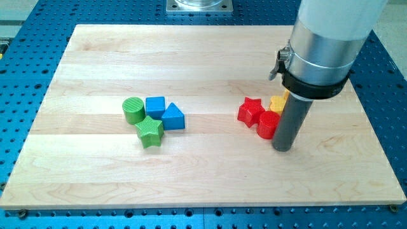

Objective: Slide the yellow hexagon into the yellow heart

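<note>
in the camera view, a pale wooden board [210, 172] is seen lying on a blue perforated table [394, 76]. the rod is seen coming down from the view's top right, and my tip [283, 149] is set on the board just at the view's right of a red cylinder; whether they touch cannot be told. no jaws are carried by the rod, so nothing is clamped.

a yellow block [277, 104] is found just above that red block, largely hidden by the rod; hexagon or heart cannot be told. a red star [250, 111] is placed at its left.

well apart, at the view's left, a green cylinder [133, 109], a blue cube [155, 106], a blue triangle [173, 117] and a green star [150, 131] are clustered together.
</note>
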`<control>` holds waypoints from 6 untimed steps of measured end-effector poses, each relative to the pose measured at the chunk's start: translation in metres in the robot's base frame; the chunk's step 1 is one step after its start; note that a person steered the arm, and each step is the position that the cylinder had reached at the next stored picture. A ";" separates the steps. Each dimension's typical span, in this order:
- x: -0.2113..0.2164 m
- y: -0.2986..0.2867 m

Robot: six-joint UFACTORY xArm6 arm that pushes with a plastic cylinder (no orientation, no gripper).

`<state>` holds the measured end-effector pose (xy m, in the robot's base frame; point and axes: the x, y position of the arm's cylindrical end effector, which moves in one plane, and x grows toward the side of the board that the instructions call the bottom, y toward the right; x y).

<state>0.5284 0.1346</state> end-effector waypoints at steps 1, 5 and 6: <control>-0.021 0.065; -0.105 0.035; -0.111 0.001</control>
